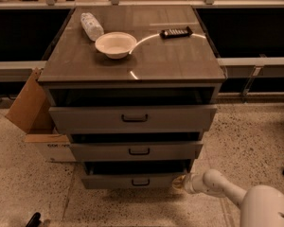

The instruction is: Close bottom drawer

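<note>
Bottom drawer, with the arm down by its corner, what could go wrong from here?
The gripper sits at the right end of the bottom drawer, away from its handle, so a push there might skew the drawer and jam it. It could also slip off that corner, leaving the drawer partly open.

no readable text, cardboard box (41,144) print illegible, pincer (179,182) at right end of bottom drawer (125,180)
</note>
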`<state>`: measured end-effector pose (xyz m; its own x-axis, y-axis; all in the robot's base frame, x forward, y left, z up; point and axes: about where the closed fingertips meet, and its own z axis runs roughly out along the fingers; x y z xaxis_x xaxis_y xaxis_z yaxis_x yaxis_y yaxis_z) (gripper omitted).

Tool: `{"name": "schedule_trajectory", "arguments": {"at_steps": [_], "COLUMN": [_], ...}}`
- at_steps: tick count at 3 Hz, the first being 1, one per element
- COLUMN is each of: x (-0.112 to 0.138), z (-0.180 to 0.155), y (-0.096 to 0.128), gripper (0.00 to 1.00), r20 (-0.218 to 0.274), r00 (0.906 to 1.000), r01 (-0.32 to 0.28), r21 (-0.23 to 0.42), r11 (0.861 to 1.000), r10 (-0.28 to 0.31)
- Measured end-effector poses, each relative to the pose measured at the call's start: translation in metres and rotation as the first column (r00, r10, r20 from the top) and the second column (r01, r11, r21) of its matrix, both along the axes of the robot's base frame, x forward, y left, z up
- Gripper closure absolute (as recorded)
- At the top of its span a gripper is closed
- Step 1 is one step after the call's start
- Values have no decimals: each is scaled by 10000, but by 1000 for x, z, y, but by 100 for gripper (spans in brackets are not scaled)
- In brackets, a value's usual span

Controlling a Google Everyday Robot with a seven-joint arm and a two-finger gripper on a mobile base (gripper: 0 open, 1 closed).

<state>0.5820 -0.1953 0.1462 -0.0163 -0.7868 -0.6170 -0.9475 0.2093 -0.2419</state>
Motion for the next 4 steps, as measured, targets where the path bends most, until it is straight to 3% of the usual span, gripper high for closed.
{"name": "schedule_trajectory", "arguments": {"at_steps": [2, 4], "x": [35, 39], "z": [6, 8], "y": [2, 2], "gripper": [100, 100], "r20": [252, 284], "r00": [9997, 9996], "r01": [35, -2], "r21": [577, 612], "r11": [9983, 9981], "r10": [-49, -15]}}
